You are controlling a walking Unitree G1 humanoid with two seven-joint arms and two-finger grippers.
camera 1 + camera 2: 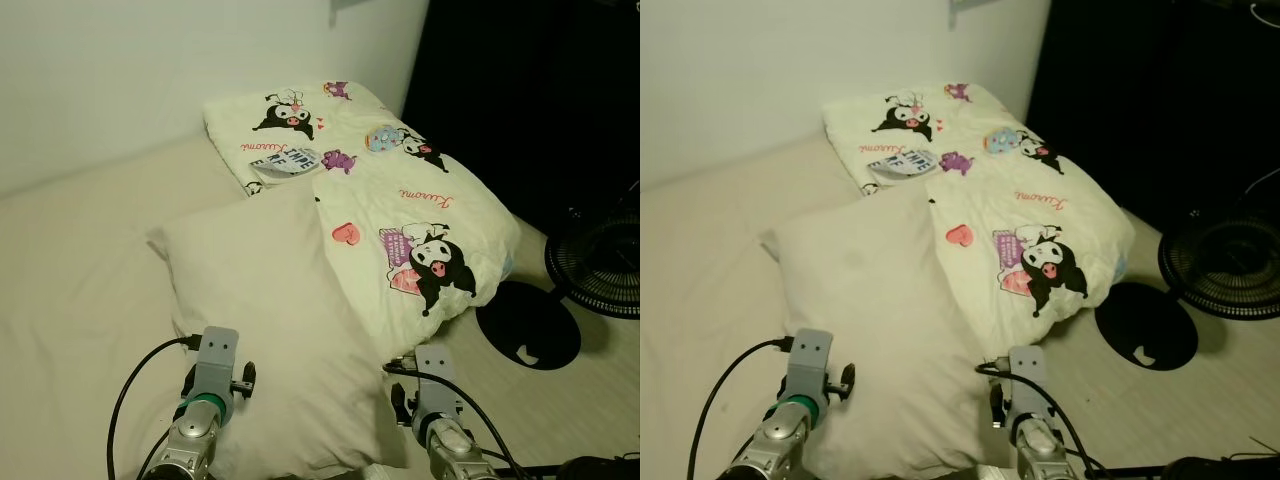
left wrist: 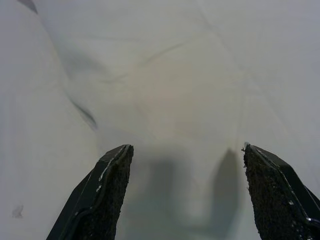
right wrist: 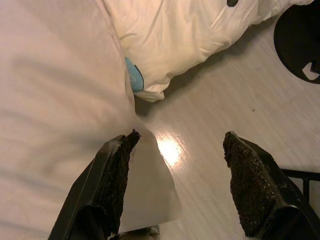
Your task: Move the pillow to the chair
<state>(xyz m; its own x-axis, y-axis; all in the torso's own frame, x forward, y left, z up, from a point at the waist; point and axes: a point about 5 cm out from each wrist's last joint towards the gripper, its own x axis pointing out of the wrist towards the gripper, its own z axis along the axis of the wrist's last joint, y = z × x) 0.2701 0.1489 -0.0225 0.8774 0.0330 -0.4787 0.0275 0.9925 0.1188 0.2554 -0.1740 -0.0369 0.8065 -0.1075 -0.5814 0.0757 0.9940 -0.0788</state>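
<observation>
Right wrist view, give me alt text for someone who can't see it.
The right gripper hangs open over the corner of a white pillow, one finger above the fabric, the other above pale wood floor. A cream quilt lies beyond.

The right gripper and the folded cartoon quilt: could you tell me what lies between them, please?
In the right wrist view, the pillow's corner edge and bare pale floor lie between the right gripper and the quilt.
</observation>
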